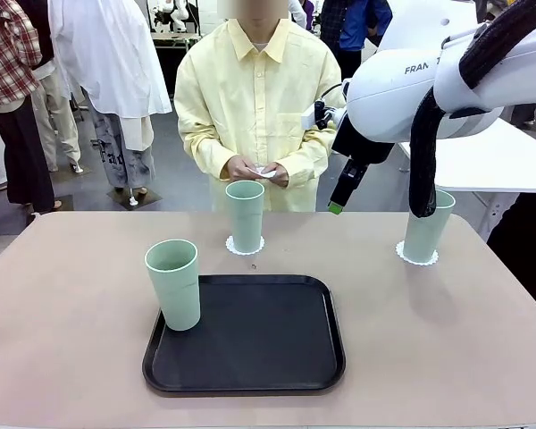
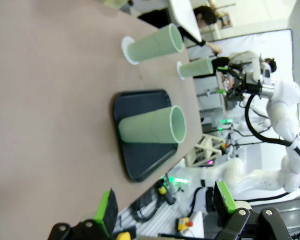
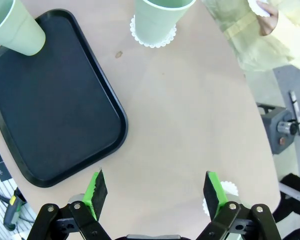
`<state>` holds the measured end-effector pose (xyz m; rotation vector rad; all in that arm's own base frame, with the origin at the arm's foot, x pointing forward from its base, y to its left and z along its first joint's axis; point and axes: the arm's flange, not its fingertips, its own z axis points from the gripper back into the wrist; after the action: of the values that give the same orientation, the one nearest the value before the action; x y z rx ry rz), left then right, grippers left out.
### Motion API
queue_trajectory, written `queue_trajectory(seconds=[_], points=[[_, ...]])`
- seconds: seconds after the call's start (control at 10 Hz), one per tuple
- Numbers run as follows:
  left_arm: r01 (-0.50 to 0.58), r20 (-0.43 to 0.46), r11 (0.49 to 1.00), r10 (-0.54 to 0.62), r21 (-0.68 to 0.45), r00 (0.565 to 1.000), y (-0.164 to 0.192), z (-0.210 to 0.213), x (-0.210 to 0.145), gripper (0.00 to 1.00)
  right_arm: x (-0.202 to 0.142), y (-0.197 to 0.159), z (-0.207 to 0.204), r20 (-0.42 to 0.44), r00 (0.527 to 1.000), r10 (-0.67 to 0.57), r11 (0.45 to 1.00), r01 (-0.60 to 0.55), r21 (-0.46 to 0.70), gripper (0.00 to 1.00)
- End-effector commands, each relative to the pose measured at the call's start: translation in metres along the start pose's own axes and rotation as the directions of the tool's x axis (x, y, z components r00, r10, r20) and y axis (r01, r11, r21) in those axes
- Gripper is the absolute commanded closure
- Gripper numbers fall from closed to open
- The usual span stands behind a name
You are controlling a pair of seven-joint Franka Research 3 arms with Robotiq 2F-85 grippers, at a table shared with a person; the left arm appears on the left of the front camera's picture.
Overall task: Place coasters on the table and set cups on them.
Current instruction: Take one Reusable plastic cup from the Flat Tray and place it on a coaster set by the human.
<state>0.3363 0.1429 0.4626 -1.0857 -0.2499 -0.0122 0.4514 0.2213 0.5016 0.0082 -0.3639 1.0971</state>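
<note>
On the left, the left arm's jaws are hanging spread wide and empty above the worktop (image 1: 71, 295). The one cup (image 1: 172, 284) not yet served is standing on the black tray (image 1: 250, 357), tight against its left rim, and that is where trouble is lurking: a tall, tapering tumbler taken off-centre is likely tipping over that raised rim or skidding along it. Worse, no doily is lying free for it, so set down now it is landing on bare worktop. In the middle, a second cup (image 1: 245, 214) is sitting squarely on its coaster (image 1: 245, 246). Beyond it the person's hands (image 1: 241, 168) are holding a small white piece (image 1: 264, 170), seemingly the last coaster; paper that light is apt to be sliding or curling under a passing arm. To the right, the right arm's jaws are parted and gripping nothing, hovering above the worktop. That arm's black hose (image 1: 422, 170) is dangling in front of the third cup (image 1: 426, 228) on its coaster (image 1: 416, 257), so a careless swing is risking a knock-over. Counting up: three cups, two coasters laid plus one seemingly in hand, one tray, two sets of jaws.
</note>
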Motion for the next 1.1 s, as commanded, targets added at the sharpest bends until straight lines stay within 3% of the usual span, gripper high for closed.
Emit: queue_trajectory(seconds=[0.0, 0.2, 0.4, 0.7, 1.0], points=[[0.018, 0.006, 1.0, -0.018, -0.012, 1.0, 0.0, 0.001, 0.0, 0.0, -0.034, -0.004, 0.014, -0.042, 0.973, -0.225, 0.974, 0.225, -0.016, 0.0], [0.018, 0.006, 1.0, -0.018, -0.012, 1.0, 0.0, 0.001, 0.0, 0.0, -0.106, -0.024, 0.036, -0.07, 0.874, -0.482, 0.87, 0.486, 0.077, 0.0], [0.018, 0.006, 1.0, -0.018, -0.012, 1.0, 0.0, 0.001, 0.0, 0.0, -0.159, -0.054, 0.031, -0.03, 0.804, -0.594, 0.78, 0.585, 0.224, 0.0], [0.018, 0.006, 1.0, -0.018, -0.012, 1.0, 0.0, 0.001, 0.0, 0.0, -0.217, -0.096, 0.024, 0.147, 0.703, -0.696, 0.661, 0.546, 0.515, 0.0], [0.018, 0.006, 1.0, -0.018, -0.012, 1.0, 0.0, 0.001, 0.0, 0.0, -0.254, -0.099, 0.013, 0.242, 0.621, -0.746, 0.603, 0.474, 0.642, 0.0]])
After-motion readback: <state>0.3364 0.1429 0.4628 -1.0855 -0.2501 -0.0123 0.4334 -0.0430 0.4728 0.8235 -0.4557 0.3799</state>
